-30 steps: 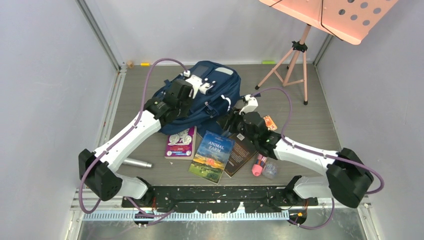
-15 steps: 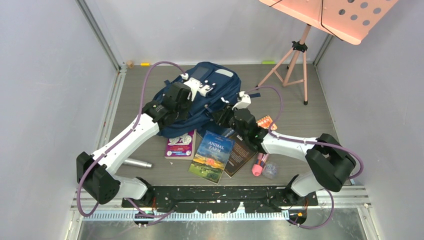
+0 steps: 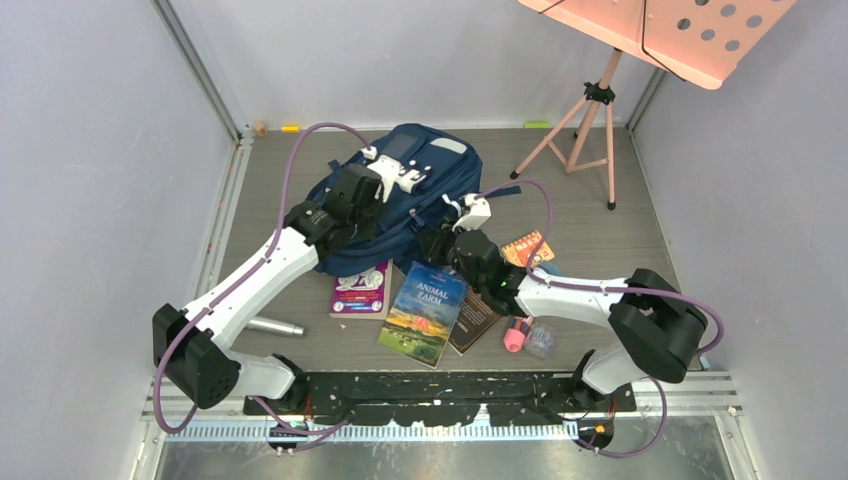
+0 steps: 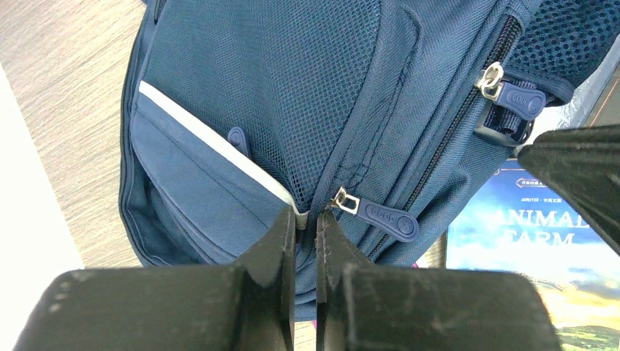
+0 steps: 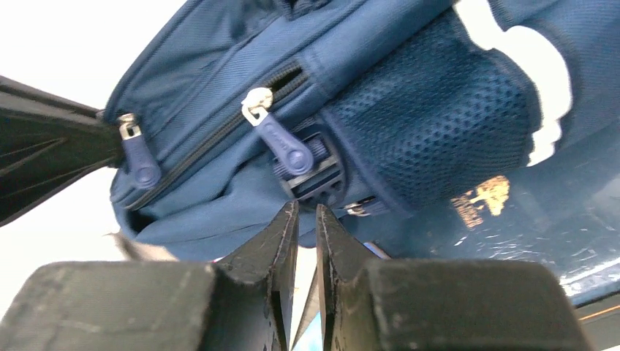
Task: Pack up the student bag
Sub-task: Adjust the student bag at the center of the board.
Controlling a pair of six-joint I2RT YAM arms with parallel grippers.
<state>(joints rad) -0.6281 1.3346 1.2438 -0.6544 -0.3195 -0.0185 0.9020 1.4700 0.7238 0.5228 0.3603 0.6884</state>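
the student bag (image 3: 440,180) lies midway along the table's far edge. the left gripper (image 4: 305,219) is clenched, seemingly on bag fabric. the right gripper (image 5: 307,212), closed on nothing, should part, catch the zip pull (image 5: 281,146) squarely, then draw along the teeth.
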